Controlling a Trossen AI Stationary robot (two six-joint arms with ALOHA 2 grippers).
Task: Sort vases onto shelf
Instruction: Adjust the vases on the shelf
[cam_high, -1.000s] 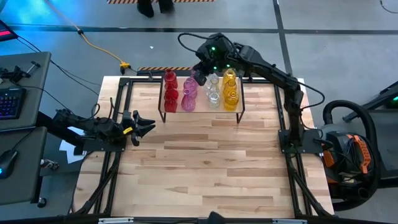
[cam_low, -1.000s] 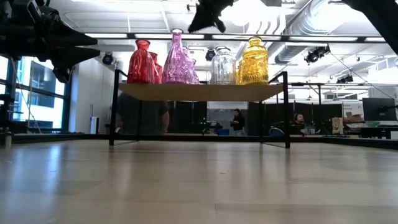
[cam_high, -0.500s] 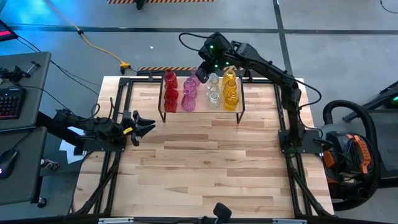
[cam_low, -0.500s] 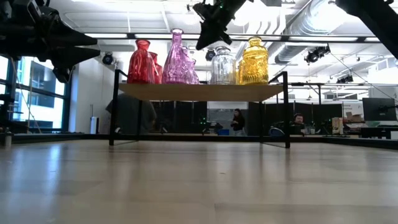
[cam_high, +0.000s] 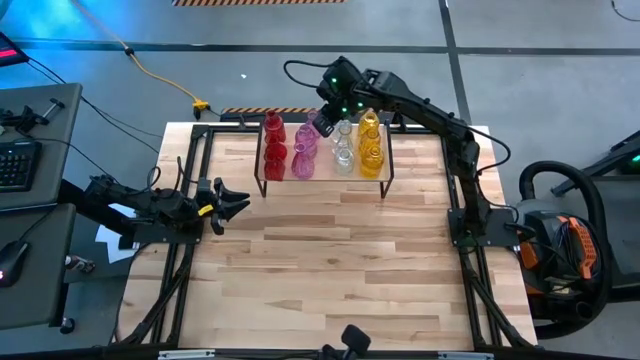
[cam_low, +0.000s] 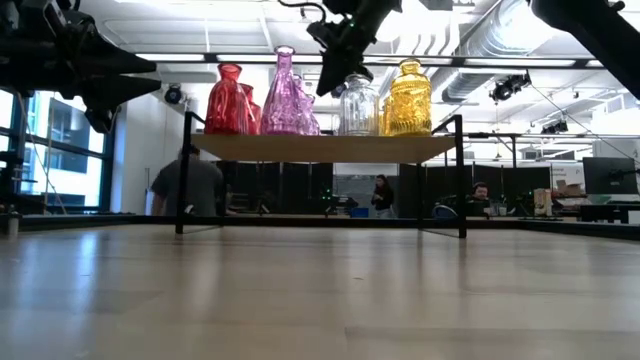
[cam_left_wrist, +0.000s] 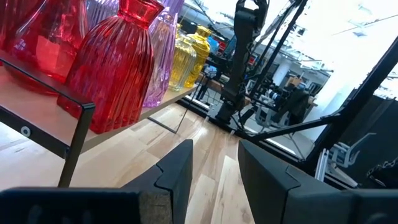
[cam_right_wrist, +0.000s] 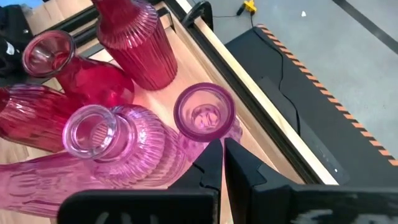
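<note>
The shelf (cam_low: 325, 147) stands at the table's far middle on thin black legs. On it the vases stand upright on their bases in rows by colour: red (cam_high: 274, 150), pink (cam_high: 304, 152), clear (cam_high: 343, 150), yellow (cam_high: 370, 150). My right gripper (cam_right_wrist: 222, 152) is shut and reaches over the shelf's far side, with its tips beside a small pink vase's mouth (cam_right_wrist: 204, 113). It also shows in the high view (cam_high: 322, 122) and the low view (cam_low: 332, 78). My left gripper (cam_high: 238, 205) is open and empty at the table's left edge, and its wrist view (cam_left_wrist: 214, 165) faces the red vases. My right gripper's shut fingertips (cam_right_wrist: 211, 155) stand right at the small pink vase's rim (cam_right_wrist: 214, 134), slanting down from the far side. I cannot tell whether they touch it. The vase stands upright on the shelf.
A ribbed pink bottle (cam_right_wrist: 93, 130) and red vases (cam_right_wrist: 134, 43) crowd close around the small pink vase. The shelf's far edge and the table's black frame (cam_right_wrist: 249, 81) lie just behind it. Bare wooden tabletop (cam_high: 330, 270) stretches from the shelf toward the near edge.
My right gripper has come down from above the shelf toward the pink vases in the far row, staying shut. The vases have kept their places.
</note>
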